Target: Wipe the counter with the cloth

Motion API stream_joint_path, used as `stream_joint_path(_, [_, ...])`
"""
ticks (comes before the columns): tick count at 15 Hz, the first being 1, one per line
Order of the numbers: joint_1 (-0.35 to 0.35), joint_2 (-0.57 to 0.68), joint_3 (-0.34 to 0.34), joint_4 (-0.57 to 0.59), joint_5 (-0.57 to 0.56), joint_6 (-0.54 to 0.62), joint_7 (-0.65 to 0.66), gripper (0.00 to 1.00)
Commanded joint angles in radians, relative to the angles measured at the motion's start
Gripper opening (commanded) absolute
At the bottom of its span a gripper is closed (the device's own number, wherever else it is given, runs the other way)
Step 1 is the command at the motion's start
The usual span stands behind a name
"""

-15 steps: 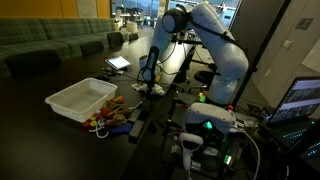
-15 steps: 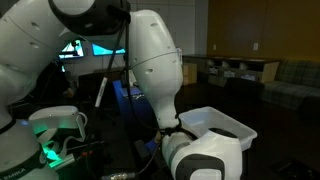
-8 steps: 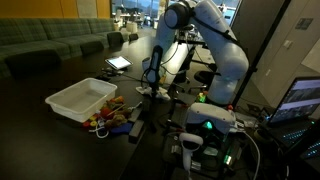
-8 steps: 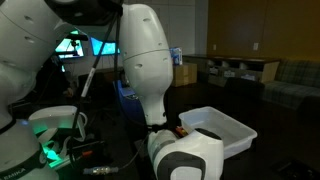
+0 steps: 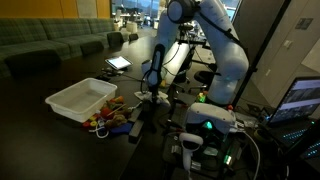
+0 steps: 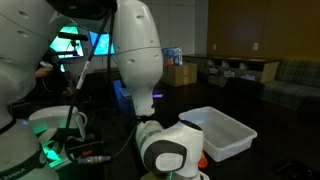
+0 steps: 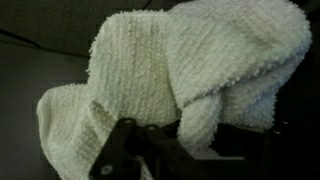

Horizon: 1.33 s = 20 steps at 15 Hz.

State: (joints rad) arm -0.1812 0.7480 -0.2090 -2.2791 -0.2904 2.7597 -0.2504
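Observation:
The cream terry cloth point(image 7: 170, 60) fills most of the wrist view, bunched in folds over the dark counter point(image 7: 25, 75). My gripper point(image 7: 198, 138) comes in from the bottom edge and is shut on a hanging fold of the cloth. In an exterior view the gripper point(image 5: 152, 84) points down near the right edge of the counter point(image 5: 60, 78), with the pale cloth point(image 5: 152, 96) bunched right under it, at the surface. In the exterior view from the arm's base side, the arm's white body hides both gripper and cloth.
A white rectangular tub point(image 5: 80, 98) stands on the counter beside the gripper and shows in both exterior views point(image 6: 222, 130). Small colourful toys and cords point(image 5: 110, 118) lie by the tub. A tablet point(image 5: 118, 63) lies farther back. Electronics with green lights point(image 5: 205, 125) sit at the near end.
The arm has swung a little sideways along the counter, carrying the cloth with it. The grip on the cloth looks unchanged.

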Motion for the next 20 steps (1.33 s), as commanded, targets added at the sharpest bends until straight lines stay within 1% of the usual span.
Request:
stream_joint_path(1, [-0.004, -0.013, 0.071, -0.027, 0.003, 0.026, -0.036, 0.02])
stream_joint_path(2, [0.004, -0.017, 0.081, -0.030, 0.000, 0.028, -0.039, 0.02])
stream_joint_path(4, [-0.008, -0.029, 0.135, -0.038, 0.010, 0.011, -0.073, 0.01])
stream_joint_path(5, [0.015, -0.030, 0.137, -0.043, 0.002, 0.017, -0.062, 0.01])
stream_joint_path(6, [0.012, -0.033, 0.159, -0.044, 0.009, 0.003, -0.072, 0.02])
stream_joint_path(9, [0.029, -0.036, 0.190, -0.047, 0.018, -0.018, -0.064, 0.02])
stream_joint_path(10, [0.023, -0.039, 0.210, -0.048, 0.027, -0.025, -0.072, 0.01])
stream_joint_path(11, [0.037, -0.038, 0.208, -0.047, 0.025, -0.020, -0.057, 0.02])
stream_joint_path(12, [0.036, -0.038, 0.218, -0.045, 0.029, -0.023, -0.060, 0.02])
stream_joint_path(17, [0.062, -0.044, 0.217, -0.039, 0.032, -0.003, -0.039, 0.01])
stream_joint_path(20, [0.085, -0.037, 0.223, -0.038, 0.055, 0.002, 0.006, 0.02])
